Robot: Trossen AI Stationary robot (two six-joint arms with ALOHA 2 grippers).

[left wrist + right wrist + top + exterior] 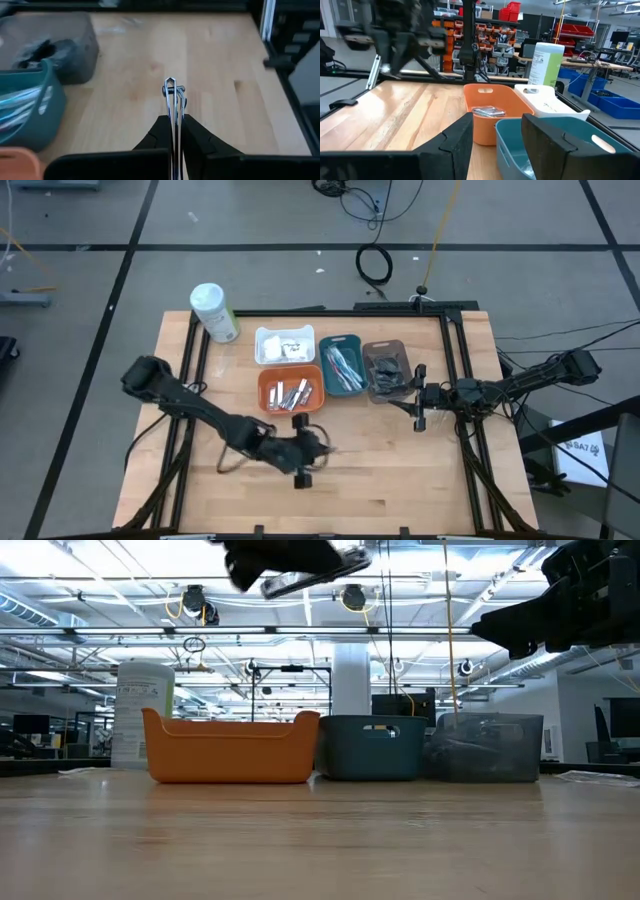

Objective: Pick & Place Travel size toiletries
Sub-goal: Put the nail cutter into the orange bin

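Note:
My left gripper [173, 120] is shut on a slim silvery toiletry item [172, 95], seen edge-on in the left wrist view. In the high view it hangs over the bare wood [310, 452] near the orange tray [290, 390], which holds more silvery pieces. In the low view the item [315, 582] shows high above the trays. My right gripper [418, 395] waits open at the right, beside the grey tray [388, 370], with nothing between its fingers [455, 145]. My left gripper pinches the silvery item's near end [173, 114] between its two fingers, one on each flat side. The fingers lie along the item, slanting down, and its far end sticks out past the fingertips. It is lifted clear of the table.
A white tray [285, 345] and a teal tray [342, 365] with toothbrushes stand in the row with the orange and grey ones. A large white bottle with a green label [213, 312] stands at the far left. Bare wood spreads over the near half of the table.

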